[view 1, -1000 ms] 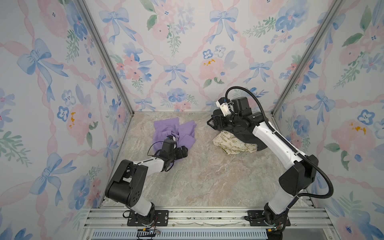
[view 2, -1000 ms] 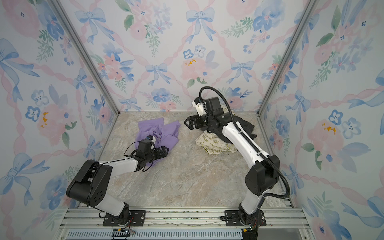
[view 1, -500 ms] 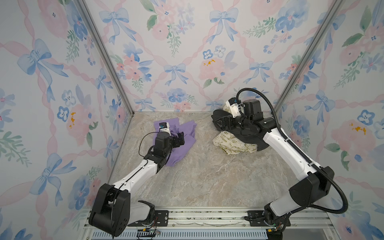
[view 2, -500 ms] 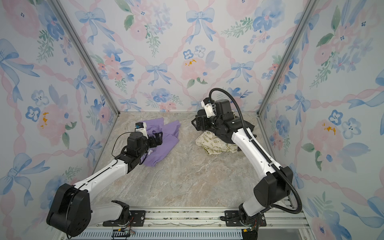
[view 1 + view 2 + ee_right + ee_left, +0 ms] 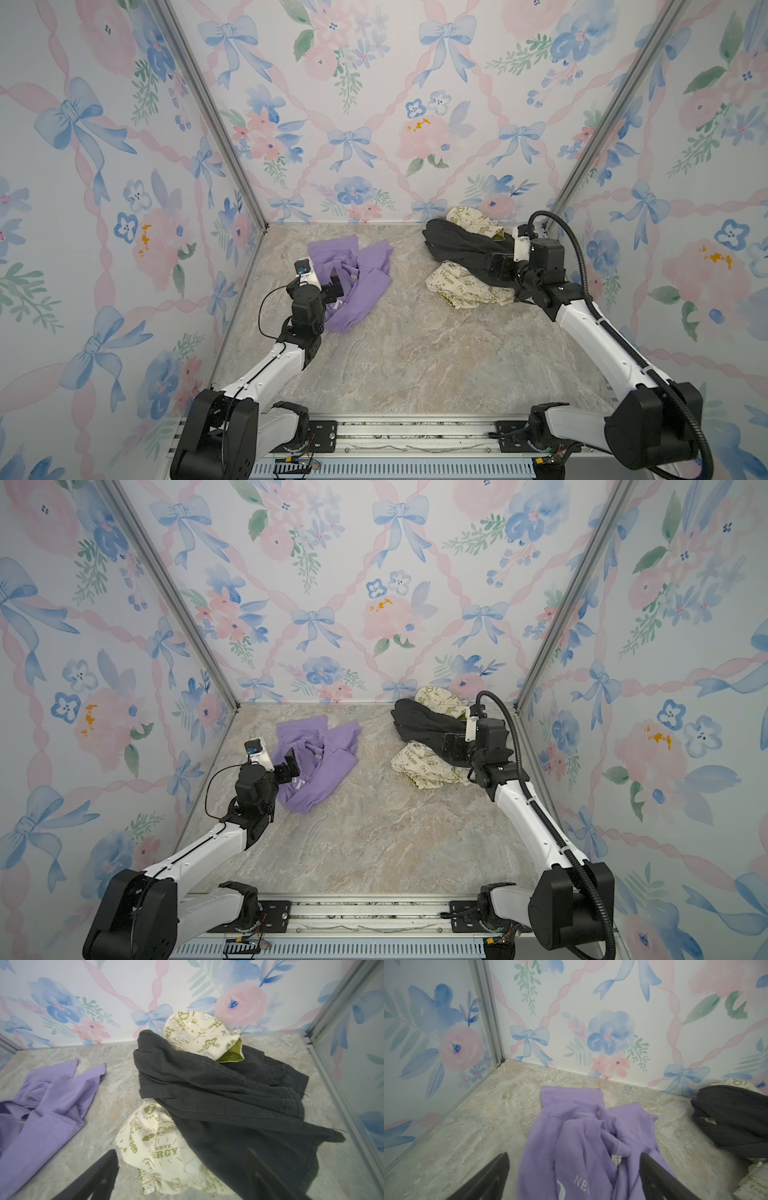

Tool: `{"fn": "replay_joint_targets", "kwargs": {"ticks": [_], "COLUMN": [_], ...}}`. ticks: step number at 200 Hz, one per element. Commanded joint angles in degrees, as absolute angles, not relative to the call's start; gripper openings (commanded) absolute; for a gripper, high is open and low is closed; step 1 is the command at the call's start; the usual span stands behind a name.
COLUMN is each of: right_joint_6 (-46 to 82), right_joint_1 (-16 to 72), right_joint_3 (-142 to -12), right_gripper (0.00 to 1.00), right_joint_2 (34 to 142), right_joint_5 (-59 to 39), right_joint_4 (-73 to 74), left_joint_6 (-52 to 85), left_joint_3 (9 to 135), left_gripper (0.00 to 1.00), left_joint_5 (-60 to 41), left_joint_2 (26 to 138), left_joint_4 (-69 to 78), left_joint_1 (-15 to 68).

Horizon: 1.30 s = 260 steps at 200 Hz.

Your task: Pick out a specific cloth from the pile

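The purple cloth (image 5: 360, 279) lies crumpled on the floor, well apart from the pile (image 5: 465, 259). The left gripper (image 5: 335, 286) hovers over the cloth, jaws spread, empty. The right gripper (image 5: 496, 262) hangs wide open over the pile.

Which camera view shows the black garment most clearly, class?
The right wrist view: the black garment fills the frame, seams visible, draped over the cream printed cloth. Both top views show it small, partly behind the right arm. The left wrist view catches only its edge.
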State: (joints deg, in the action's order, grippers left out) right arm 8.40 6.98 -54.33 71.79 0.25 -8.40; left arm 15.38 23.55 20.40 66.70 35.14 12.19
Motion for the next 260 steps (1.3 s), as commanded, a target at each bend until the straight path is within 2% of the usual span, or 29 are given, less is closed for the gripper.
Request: {"fn": "replay_joint_targets", "kwargs": {"ticks": [1,37,84,170,210,226,260], "right_joint_6": [6.7,4.2,0.3,2.5,1.9,1.2,0.9], "right_joint_1": [4.8,2.2,2.2,2.1,2.2,2.3,2.3], "right_joint_3": [-48.7,-42.7,-35.4,-32.0,-31.3,-30.3,-26.7], "right_gripper": [0.97,0.97,0.97,0.97,0.97,0.97,0.97], "right_joint_2": [70.7,72.3,75.6,87.2,86.8,86.6,86.2], "right_joint_5": [5.3,6.3,9.9,10.5,9.5,8.3,7.3], "right_joint_4": [-1.3,1.9,15.4,33.4,34.3,35.9,41.9], "left_joint_6": [14.2,9.4,7.8,6.5,5.1,3.2,3.4], "left_joint_3": [18.9,18.7,15.1,13.6,12.7,10.4,10.8], "left_gripper": [0.98,0.98,0.98,0.98,0.98,0.98,0.98], "left_joint_5": [22.3,22.9,23.6,19.1,15.9,13.2,14.9], "left_joint_2": [69.0,73.9,79.7,85.1,86.5,89.5,89.0], "left_joint_4": [45.5,50.8,59.8,68.8,71.4,79.5,77.5], "left_joint_1": [10.3,8.8,8.0,6.2,6.3,6.4,7.0]}}
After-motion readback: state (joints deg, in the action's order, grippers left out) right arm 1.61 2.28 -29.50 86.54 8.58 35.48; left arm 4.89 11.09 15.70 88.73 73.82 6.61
